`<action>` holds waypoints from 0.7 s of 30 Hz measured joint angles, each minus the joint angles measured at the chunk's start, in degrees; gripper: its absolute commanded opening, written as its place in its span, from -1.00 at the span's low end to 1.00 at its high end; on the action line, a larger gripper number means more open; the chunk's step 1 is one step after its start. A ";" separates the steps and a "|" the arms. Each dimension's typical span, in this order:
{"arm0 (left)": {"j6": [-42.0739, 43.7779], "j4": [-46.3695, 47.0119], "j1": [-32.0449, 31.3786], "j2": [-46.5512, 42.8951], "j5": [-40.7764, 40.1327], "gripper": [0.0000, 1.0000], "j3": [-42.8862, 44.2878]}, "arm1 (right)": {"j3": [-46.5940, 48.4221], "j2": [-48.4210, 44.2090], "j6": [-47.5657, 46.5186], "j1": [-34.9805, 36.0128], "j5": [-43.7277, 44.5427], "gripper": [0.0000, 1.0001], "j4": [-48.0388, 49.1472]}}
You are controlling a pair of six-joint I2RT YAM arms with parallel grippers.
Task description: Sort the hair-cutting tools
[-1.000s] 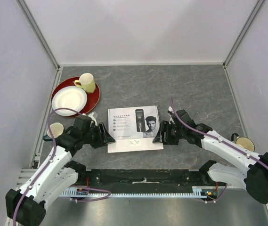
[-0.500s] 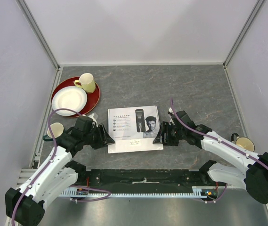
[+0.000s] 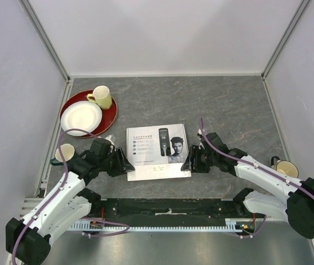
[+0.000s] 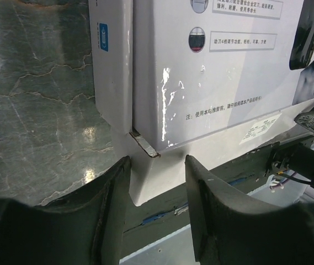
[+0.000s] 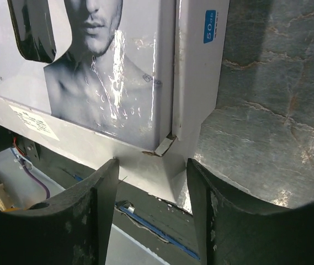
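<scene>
A white printed cardboard box (image 3: 157, 144) lies, lid down but front flap untucked, in the middle of the table, a man's face and a clipper pictured on its lid. The hair-cutting tools themselves are hidden. My left gripper (image 3: 124, 164) is open at the box's near left corner (image 4: 140, 141), its fingers astride the front flap. My right gripper (image 3: 189, 162) is open at the near right corner (image 5: 165, 144), also astride the flap. Neither holds anything.
A red plate (image 3: 108, 115) with a white dish (image 3: 81, 116) and a yellow mug (image 3: 102, 97) stands at the far left. A small cup (image 3: 64, 152) is beside my left arm. Another mug (image 3: 286, 167) is at the right edge.
Both grippers have come down a little at the box's near corners. The box has stayed in place.
</scene>
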 measured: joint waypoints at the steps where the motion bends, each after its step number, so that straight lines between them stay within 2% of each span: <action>1: -0.13 0.07 -0.09 0.00 -0.15 0.01 -0.15 | -0.09 0.02 0.00 0.00 0.24 0.18 0.20; 14: -2.62 4.48 -0.61 -0.79 -1.90 -0.01 -5.97 | -3.02 -2.29 -1.14 0.11 6.03 0.26 2.14; 21: -2.71 2.75 -0.70 -1.70 -4.48 0.09 -2.97 | -0.83 -6.03 -2.80 0.94 7.52 0.36 1.31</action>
